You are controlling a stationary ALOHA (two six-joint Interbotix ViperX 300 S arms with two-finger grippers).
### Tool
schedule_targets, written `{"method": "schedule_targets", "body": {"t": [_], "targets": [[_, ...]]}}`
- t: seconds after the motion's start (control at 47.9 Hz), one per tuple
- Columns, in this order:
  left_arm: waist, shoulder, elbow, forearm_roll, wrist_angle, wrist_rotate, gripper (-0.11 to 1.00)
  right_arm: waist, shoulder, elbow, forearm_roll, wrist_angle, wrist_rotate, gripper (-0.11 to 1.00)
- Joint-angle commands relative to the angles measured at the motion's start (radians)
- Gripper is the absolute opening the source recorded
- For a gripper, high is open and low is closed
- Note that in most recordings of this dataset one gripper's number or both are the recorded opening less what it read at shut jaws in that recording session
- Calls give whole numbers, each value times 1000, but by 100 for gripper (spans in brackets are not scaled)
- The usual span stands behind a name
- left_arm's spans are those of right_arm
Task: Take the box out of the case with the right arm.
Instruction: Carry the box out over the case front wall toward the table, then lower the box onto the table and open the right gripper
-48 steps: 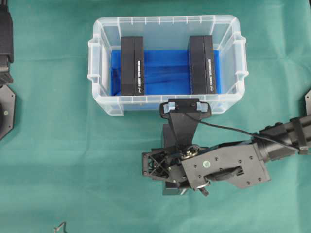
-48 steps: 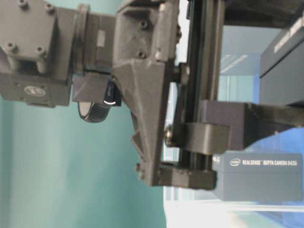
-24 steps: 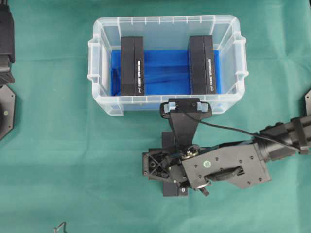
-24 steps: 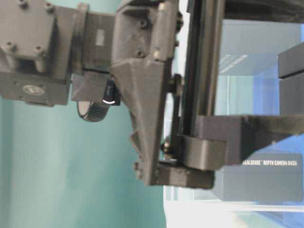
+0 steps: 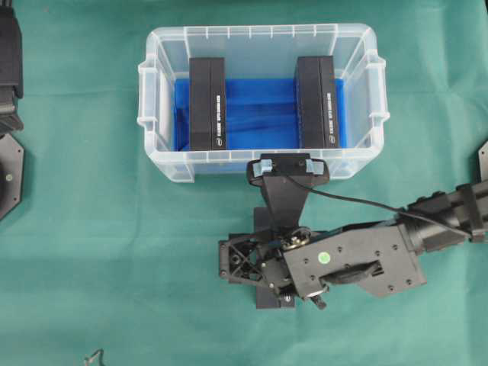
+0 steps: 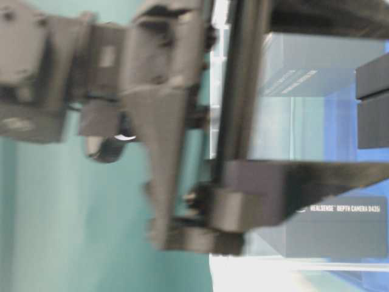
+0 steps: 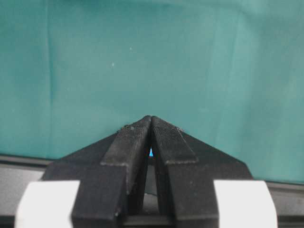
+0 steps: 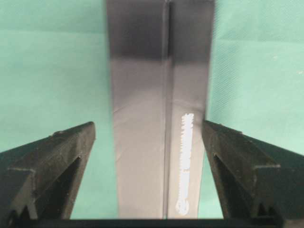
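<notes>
A black box (image 8: 159,142) lies on the green tabletop (image 5: 99,252) outside the clear case (image 5: 263,164), between the spread fingers of the right gripper (image 8: 152,156), neither finger touching it. Overhead, the right arm (image 5: 358,255) hides most of that box. Two more boxes (image 5: 207,103) stand in the case. The left gripper (image 7: 151,128) is closed on nothing. The table-level view is blurred.

Even, bright overhead light, soft shadows; heavy motion blur across the table-level view.
</notes>
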Motion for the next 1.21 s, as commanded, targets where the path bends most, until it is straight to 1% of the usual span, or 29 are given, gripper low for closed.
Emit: {"method": "schedule_targets", "body": {"t": [0.0, 0.146, 0.229, 0.438, 0.584, 0.709, 0.814, 1.085, 1.189], "targets": [[2, 0, -21, 3, -5, 0, 0, -3, -64, -55, -5, 43, -6, 91], [3, 0, -21, 3, -5, 0, 0, -5, -75, -124, -12, 161, -37, 91], [2, 2, -23, 3, -5, 0, 0, -8, -75, -149, -12, 202, -54, 91], [3, 2, -23, 3, -5, 0, 0, -15, -75, -161, -12, 206, -71, 90], [3, 3, -25, 3, -5, 0, 0, -14, -89, -144, -6, 207, -72, 89], [2, 3, -25, 3, -5, -2, 0, -5, -140, -94, -3, 206, -60, 88], [3, 3, -25, 3, -5, -2, 0, 8, -202, -25, -3, 204, -43, 88], [2, 3, -25, 3, -5, -2, 0, 72, -380, 183, -2, 207, 48, 88], [2, 2, -23, 3, -5, 2, 0, 104, -449, 261, 11, 207, 83, 88]]}}
